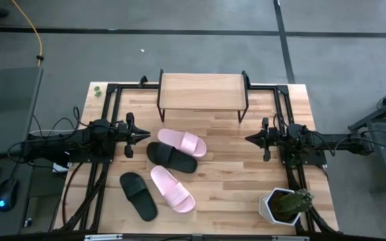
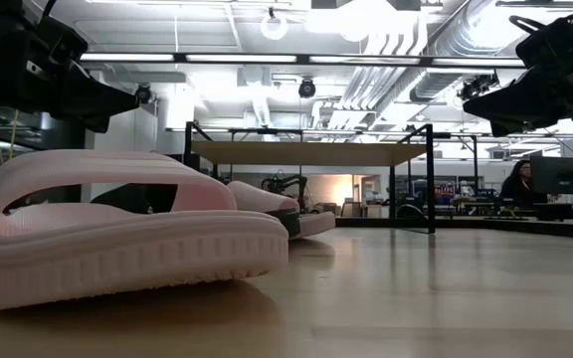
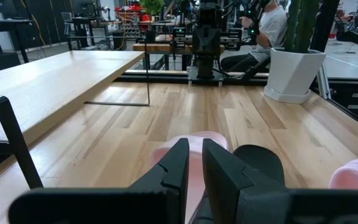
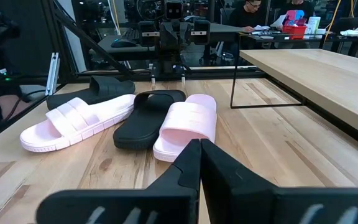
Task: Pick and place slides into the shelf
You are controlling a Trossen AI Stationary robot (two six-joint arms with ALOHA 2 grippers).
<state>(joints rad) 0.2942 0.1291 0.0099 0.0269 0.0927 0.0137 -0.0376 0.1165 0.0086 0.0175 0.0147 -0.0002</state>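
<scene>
From overhead I have all four slides lying on the worktop (image 1: 260, 161) in front of the shelf (image 1: 202, 88), none on it yet. The nearest pink slide (image 1: 181, 142) sits just ahead of my left claw (image 1: 141, 136), which hangs a little above the boards with its fingers drawn narrow and nothing between them. That slide's long axis runs roughly along the line from claw to claw, slightly angled, so the left claw faces one end of it rather than its side. A black slide (image 1: 171, 157) lies touching it on the side away from the shelf. The second pink slide (image 1: 172, 189) and the second black slide (image 1: 139, 195) lie farther from the shelf, side by side and slanted.

My right claw (image 1: 252, 139) is fully closed and empty, well apart from the slides across bare boards. I judge the left arm the nearer one for a first pick, and it would need to open and turn across the strap before descending.

A potted cactus (image 1: 287, 205) stands at the near right corner, clear of the path. I can read no brand, label or writing on the slides or shelf.
</scene>
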